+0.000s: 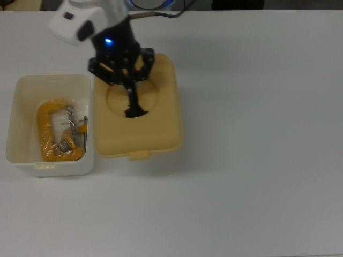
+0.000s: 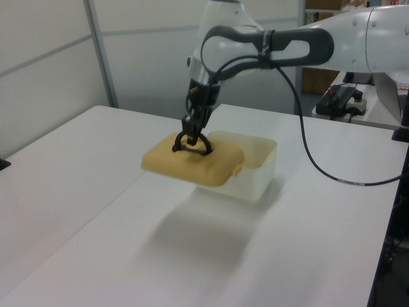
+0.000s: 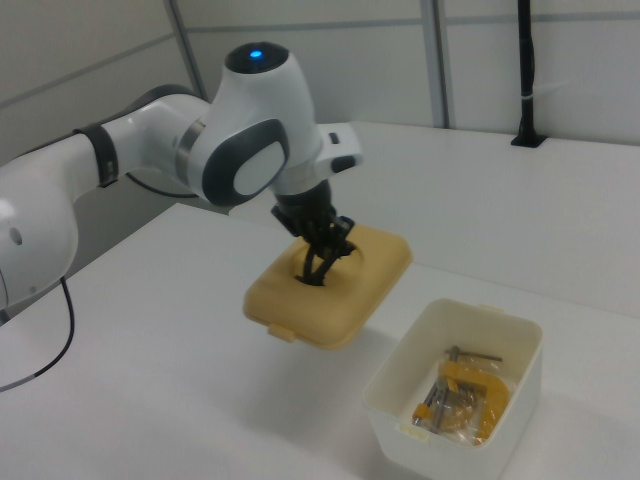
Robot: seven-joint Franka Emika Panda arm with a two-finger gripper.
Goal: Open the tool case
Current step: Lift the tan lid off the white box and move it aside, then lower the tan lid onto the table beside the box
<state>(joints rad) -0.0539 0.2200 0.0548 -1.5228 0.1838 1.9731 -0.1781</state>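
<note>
The tool case's white box [image 1: 53, 167] stands uncovered at the top view's left, with a yellow clamp and metal parts [image 1: 59, 134] inside. Its tan-yellow lid [image 1: 158, 131] hangs in the air to the box's right in the top view, clear of the box and slightly tilted. My gripper [image 1: 131, 101] is shut on the lid's black handle [image 1: 134, 112] in the round recess. In the left view the lid [image 2: 192, 165] floats in front of the box [image 2: 255, 176], casting a shadow on the table. The right view shows the lid [image 3: 330, 300] up and left of the open box [image 3: 440, 440].
A black cable [image 1: 161, 13] trails from the arm across the table's far edge in the top view. White tabletop [image 1: 257, 160] spreads to the top view's right of the lid. A second white table [image 2: 57, 166] adjoins in the left view's left.
</note>
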